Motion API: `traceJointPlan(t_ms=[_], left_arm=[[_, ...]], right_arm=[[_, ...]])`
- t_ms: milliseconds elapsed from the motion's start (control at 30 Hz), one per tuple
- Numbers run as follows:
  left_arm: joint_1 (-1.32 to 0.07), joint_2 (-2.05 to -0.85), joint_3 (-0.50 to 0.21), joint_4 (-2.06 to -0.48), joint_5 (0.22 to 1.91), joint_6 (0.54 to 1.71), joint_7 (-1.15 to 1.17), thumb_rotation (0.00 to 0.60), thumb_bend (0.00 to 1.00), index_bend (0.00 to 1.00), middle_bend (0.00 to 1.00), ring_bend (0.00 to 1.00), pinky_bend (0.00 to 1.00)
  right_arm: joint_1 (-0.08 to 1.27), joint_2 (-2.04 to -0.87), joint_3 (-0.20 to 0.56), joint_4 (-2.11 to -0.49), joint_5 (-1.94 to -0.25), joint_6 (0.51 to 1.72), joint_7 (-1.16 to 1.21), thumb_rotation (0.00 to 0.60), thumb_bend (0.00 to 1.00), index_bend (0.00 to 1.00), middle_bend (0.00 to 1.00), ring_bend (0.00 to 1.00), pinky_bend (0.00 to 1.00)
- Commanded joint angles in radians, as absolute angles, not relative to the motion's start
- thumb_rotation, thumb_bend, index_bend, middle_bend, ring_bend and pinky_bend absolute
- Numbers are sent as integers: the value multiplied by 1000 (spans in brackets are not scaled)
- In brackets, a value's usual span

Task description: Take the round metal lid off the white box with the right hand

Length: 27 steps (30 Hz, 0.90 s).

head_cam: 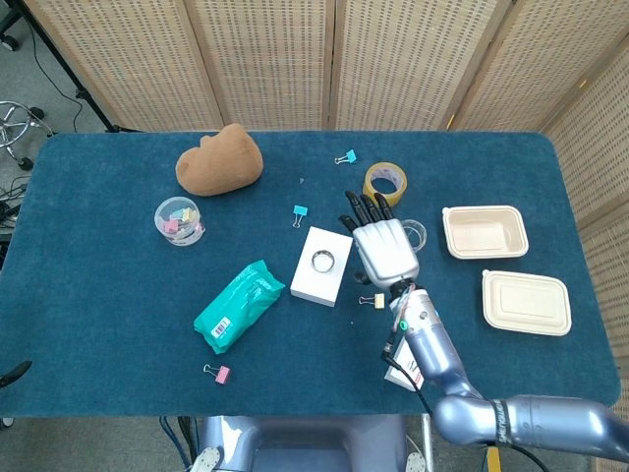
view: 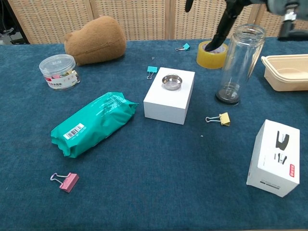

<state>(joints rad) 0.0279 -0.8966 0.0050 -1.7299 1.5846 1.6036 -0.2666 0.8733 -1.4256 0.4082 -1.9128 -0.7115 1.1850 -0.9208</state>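
The round metal lid (head_cam: 322,261) (view: 172,82) lies on top of the white box (head_cam: 321,278) (view: 168,100) near the middle of the blue table. My right hand (head_cam: 383,244) hovers high above the table, just right of the box, fingers spread and empty. In the chest view its dark fingers (view: 222,26) and part of its grey hand show at the top edge, above and to the right of the lid. Of the left hand only a dark fingertip shows at the left edge.
A clear glass jar (view: 239,62) stands right of the box, under my hand. Yellow tape roll (head_cam: 384,183), yellow binder clip (view: 220,118), small white carton (view: 275,159), two beige food trays (head_cam: 484,232), green packet (head_cam: 239,305), brown plush (head_cam: 220,159), clip jar (head_cam: 179,220).
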Motion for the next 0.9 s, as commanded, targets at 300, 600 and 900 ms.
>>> traceJointPlan(t_ms=[300,600,900], left_arm=[[17,-879,7,-1716,1583,1583,-314,600,42,0,0,0,0],[15,-875,8,-1721,1570,1572,-316,600,43,0,0,0,0],[16,-875,9,-1721,1567,1570,-312,600,43,0,0,0,0]], right_arm=[[1007,-1677,378,-1578,-661,1138,-845,600,132,372,0,0,0],[1010,-1732,343,-1437,-696,1087,-751,600,156,408,0,0,0],[1011,-1735,332,-1381,-718,1042,-695,600,304,441,0,0,0]])
